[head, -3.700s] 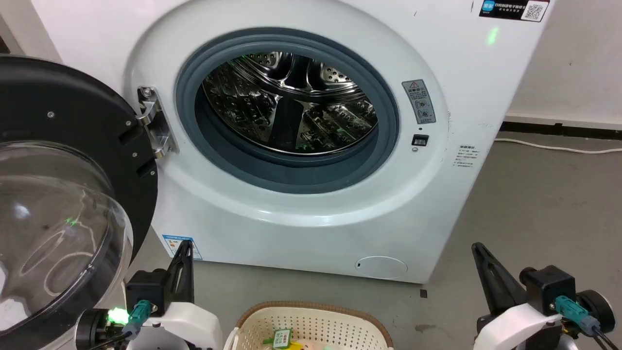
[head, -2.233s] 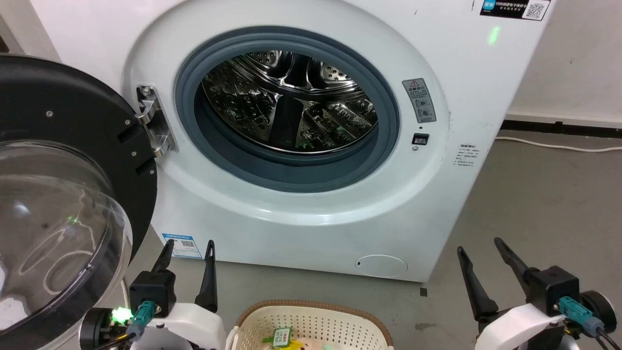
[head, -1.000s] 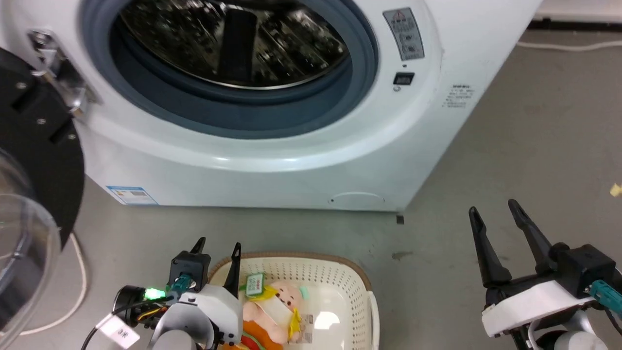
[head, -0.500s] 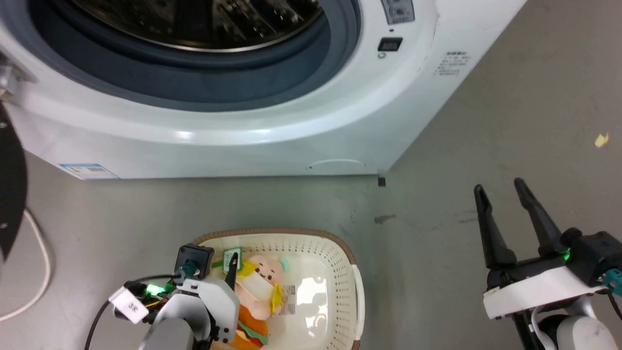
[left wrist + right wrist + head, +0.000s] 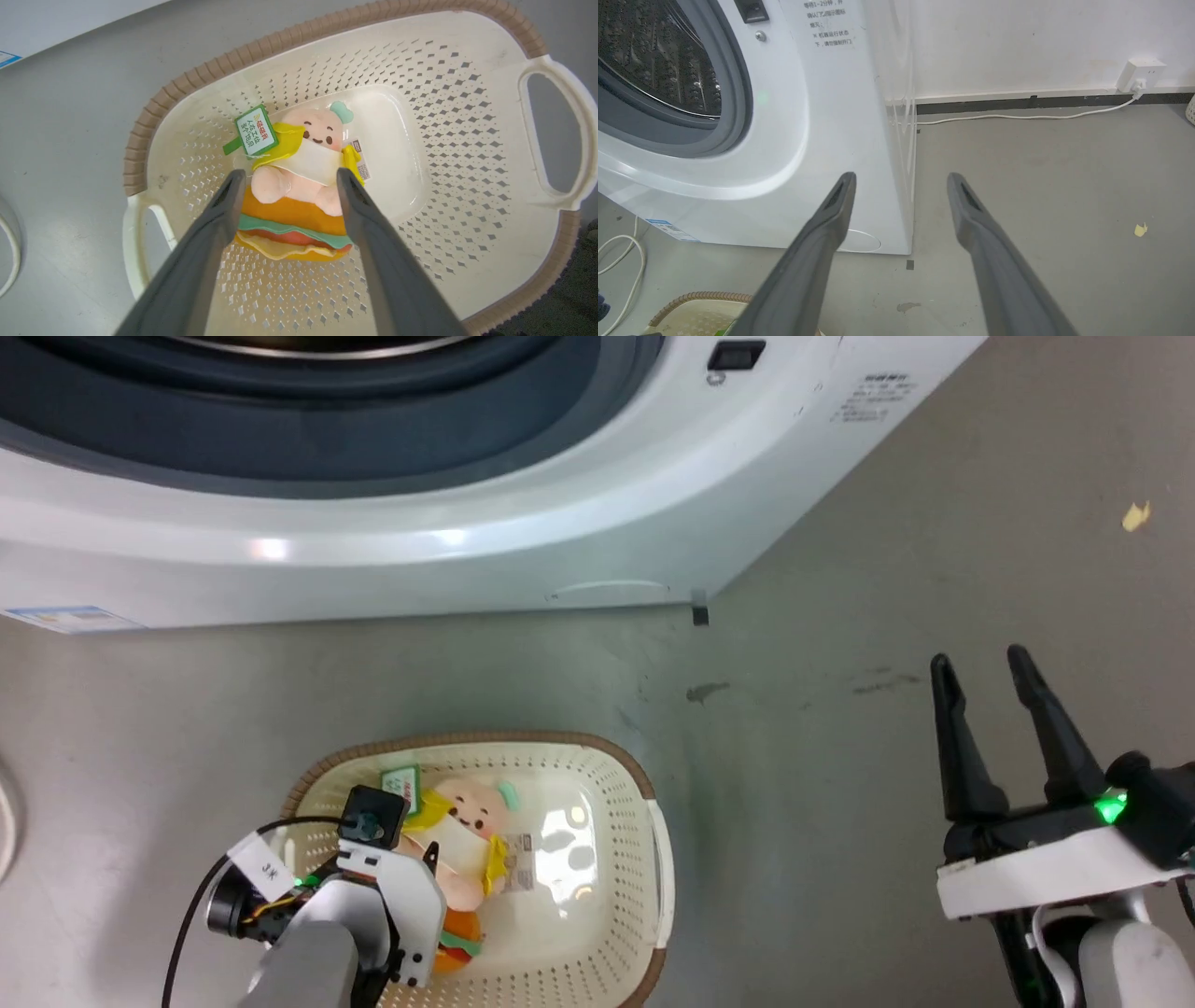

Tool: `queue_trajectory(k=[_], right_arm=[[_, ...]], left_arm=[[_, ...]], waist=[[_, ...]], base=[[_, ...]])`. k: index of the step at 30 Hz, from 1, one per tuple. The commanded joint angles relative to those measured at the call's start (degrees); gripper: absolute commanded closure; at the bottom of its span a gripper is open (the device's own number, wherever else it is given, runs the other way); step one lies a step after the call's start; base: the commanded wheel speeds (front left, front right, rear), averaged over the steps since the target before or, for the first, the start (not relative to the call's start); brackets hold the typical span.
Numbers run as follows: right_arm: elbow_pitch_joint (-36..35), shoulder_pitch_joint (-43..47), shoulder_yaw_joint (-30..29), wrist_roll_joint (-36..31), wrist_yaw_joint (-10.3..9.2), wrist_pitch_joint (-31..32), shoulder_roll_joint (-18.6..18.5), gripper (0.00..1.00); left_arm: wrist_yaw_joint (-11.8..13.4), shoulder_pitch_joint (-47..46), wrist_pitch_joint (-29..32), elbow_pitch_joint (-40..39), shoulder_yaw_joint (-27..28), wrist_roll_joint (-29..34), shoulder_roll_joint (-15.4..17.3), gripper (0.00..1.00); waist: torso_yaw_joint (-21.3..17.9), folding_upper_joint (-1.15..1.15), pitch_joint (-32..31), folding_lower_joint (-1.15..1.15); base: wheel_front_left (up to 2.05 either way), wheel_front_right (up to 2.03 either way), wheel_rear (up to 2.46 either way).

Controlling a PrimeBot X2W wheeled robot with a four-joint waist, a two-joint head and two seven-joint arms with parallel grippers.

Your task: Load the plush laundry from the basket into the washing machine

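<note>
**Left hand [image 5: 289,173] hangs open inside oval cream plastic basket [image 5: 467,196]**

Left wrist view: The left hand's two long dark fingers [image 5: 205,242] stand spread wide and grip nothing. One tip is on each side of an orange burger-shaped plush [image 5: 289,219] with red and green layers, which lies on the floor of the basket in its left half. Whether the tips touch the burger cannot be told. A peach-pink and yellow plush figure [image 5: 303,163] lies face up, partly on top of the burger, with a green tag [image 5: 254,135] beside its head. The basket has perforated sides, a brown woven-look rim [image 5: 196,79] and white handles [image 5: 556,126].

Head view: The basket sits on the grey floor [image 5: 840,803] near the robot, apart from the large white front-loading washing machine [image 5: 597,523] on the far side. The machine's grey rubber seal [image 5: 280,439] runs along the far edge. The left arm's pale wrist hangs over the near left part of the basket, above the burger. The right hand [image 5: 978,659] is open and empty, above bare floor well to the right of the basket. A small yellow scrap [image 5: 1135,515] lies on the floor at far right.

Right wrist view: The right hand's fingers, set apart, point toward the machine's right front corner. The shiny steel drum [image 5: 658,60] shows behind the seal. A white cable [image 5: 1017,116] runs along the far wall to a white socket [image 5: 1141,74].
</note>
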Motion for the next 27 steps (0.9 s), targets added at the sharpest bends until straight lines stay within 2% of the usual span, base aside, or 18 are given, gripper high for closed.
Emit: queue_trajectory(k=[1, 22, 27], right_arm=[[-0.4, -1.4, 0.0, 0.8, -0.03, -0.5, 0.0, 0.0], [-0.8, -5.4, 0.4, 6.9, -0.04, -3.1, 0.0, 0.0], [-0.9, -6.1, 0.1, 8.4, -0.04, -3.6, 0.0, 0.0]], left_arm=[[-0.5, -1.4, 0.3, 1.3, -0.5, 0.1, 0.3, 0.0], [-1.7, -10.9, 5.6, 13.7, -6.2, -0.8, 3.9, 0.0], [-1.8, -13.8, 5.8, 16.4, -6.9, -1.8, 3.7, 0.0]], waist=[[-0.6, 0.0, 1.0, 0.0], [-6.2, 0.0, 12.6, 0.0], [-7.1, 0.0, 15.4, 0.0]], base=[[0.0, 0.0, 0.0], [0.0, 0.0, 0.0], [0.0, 0.0, 0.0]])
